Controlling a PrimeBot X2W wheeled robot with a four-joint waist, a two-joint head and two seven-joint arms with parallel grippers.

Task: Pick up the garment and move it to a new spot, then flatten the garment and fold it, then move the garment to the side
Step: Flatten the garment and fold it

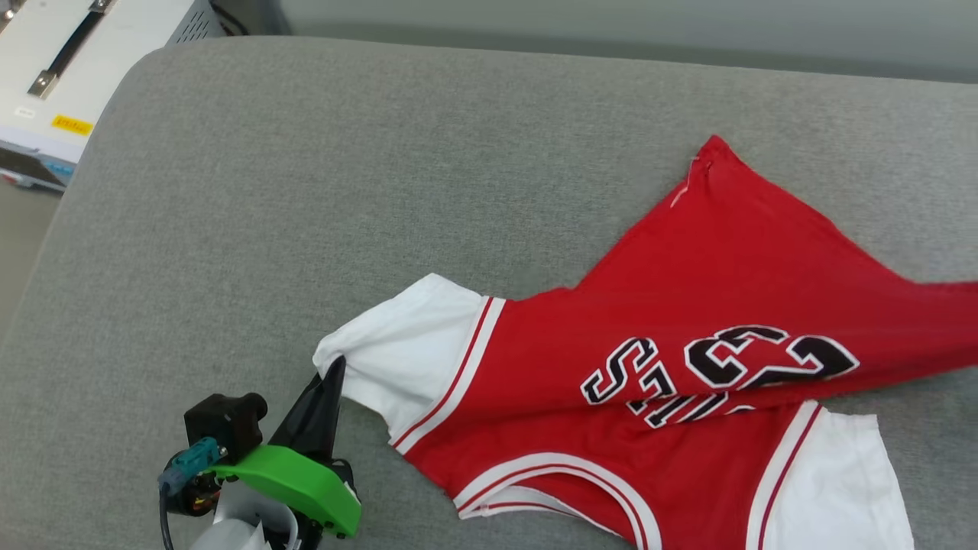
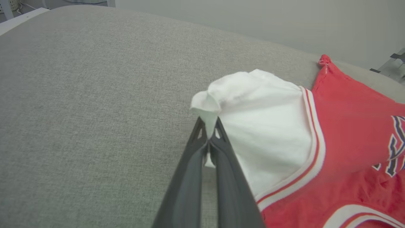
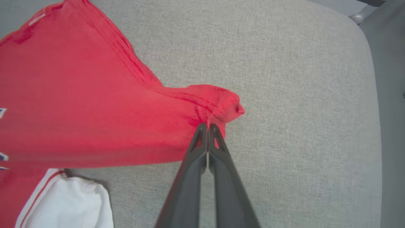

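The garment (image 1: 688,305), a red basketball shirt with white sleeves and black lettering, lies twisted across the grey cushion. At the lower left of the head view my left gripper (image 1: 333,368) is shut on the edge of one white sleeve (image 1: 405,351). In the left wrist view that sleeve (image 2: 262,126) bunches up at my left gripper (image 2: 208,122). The right wrist view has my right gripper (image 3: 208,126) shut on a red bottom corner of the garment (image 3: 218,101), lifted a little off the fabric. The other white sleeve (image 1: 829,489) lies at the lower right.
The grey cushion (image 1: 306,191) stretches bare to the left and behind the shirt. A white case (image 1: 69,76) with a black handle stands beyond its far left corner. The cushion's rounded edge (image 3: 368,63) runs along the right of the right wrist view.
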